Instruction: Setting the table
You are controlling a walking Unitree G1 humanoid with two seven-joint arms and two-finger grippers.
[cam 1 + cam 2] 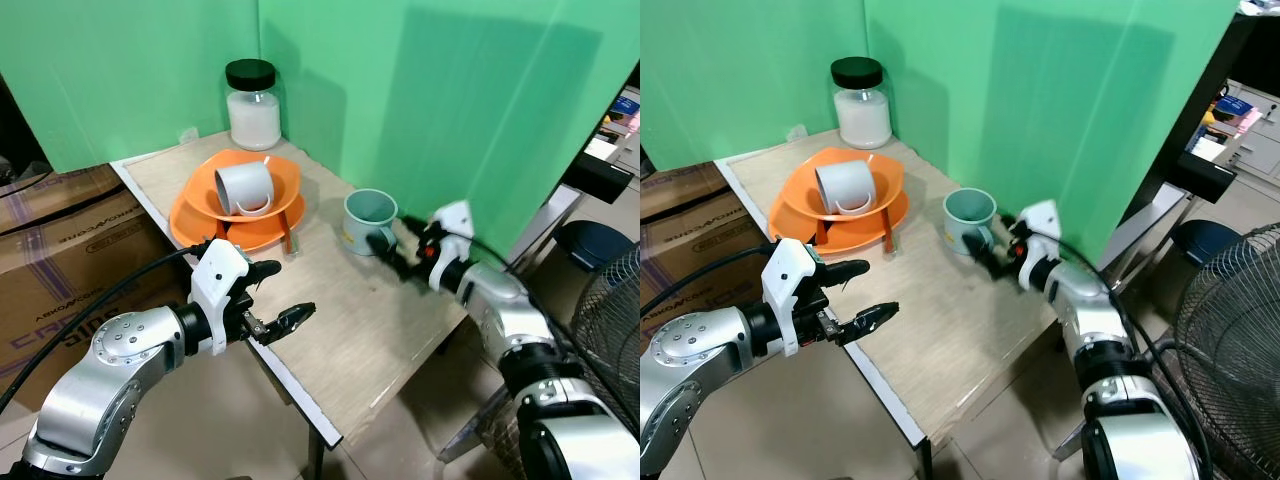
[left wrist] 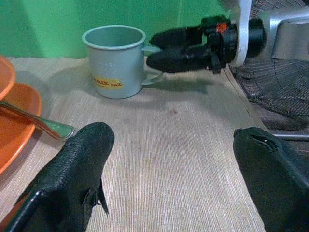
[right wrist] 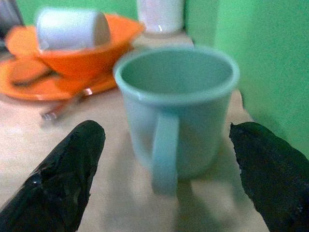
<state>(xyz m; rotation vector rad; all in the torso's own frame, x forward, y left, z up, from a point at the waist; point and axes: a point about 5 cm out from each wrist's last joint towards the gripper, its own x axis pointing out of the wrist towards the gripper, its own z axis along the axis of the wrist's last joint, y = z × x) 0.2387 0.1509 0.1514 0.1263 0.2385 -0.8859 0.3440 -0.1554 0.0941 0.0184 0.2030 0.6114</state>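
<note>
Teal mug (image 1: 368,220) near table (image 1: 400,330) edge | right end effector (image 1: 403,250) released, straddling handle | left end effector (image 1: 272,298) released at front edge

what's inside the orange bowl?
A white mug lies on its side in the orange bowl, handle down. The bowl sits on an orange plate; a utensil rests on the plate's rim. The bowl bottom under the mug is hidden.
</note>
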